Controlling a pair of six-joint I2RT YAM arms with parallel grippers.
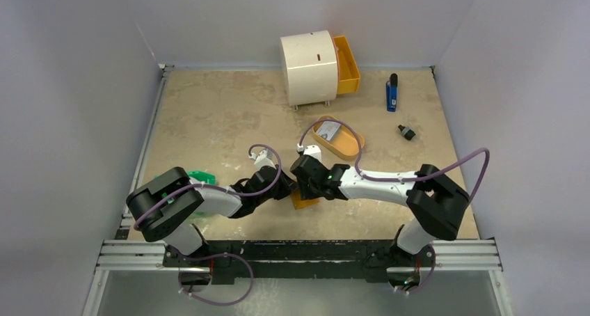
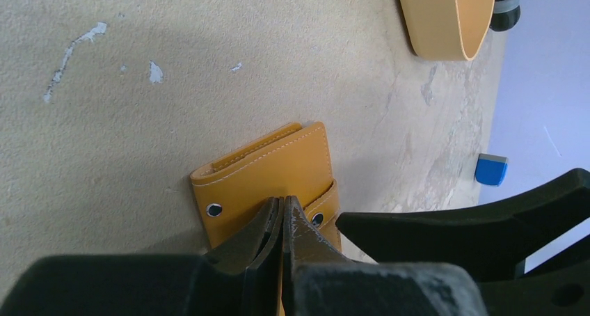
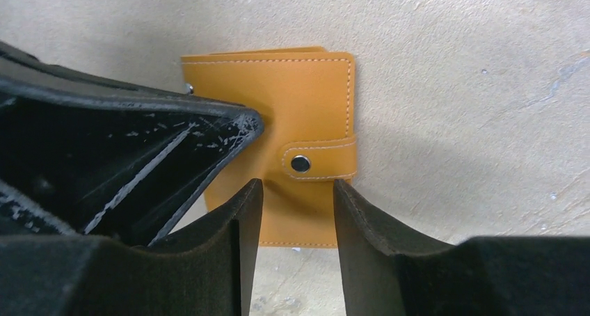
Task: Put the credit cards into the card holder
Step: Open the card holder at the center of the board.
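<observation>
The tan card holder [image 1: 306, 202] lies flat on the table near the front, its strap snapped shut [image 3: 300, 163]. My left gripper [image 2: 284, 201] is shut, and its tips rest on the holder's [image 2: 271, 166] cover between the two snaps, with nothing visible between them. My right gripper [image 3: 298, 184] is open and hovers over the holder's [image 3: 292, 93] near half, just below the strap. Both grippers meet over the holder in the top view. A pale flat patch in the orange tray [image 1: 344, 147] looks like the credit cards [image 1: 327, 129].
A white round container [image 1: 309, 67] with an open orange drawer [image 1: 348, 65] stands at the back. A blue object [image 1: 392, 93] and a small black one [image 1: 405, 131] lie back right. A green item [image 1: 202, 177] sits by the left arm.
</observation>
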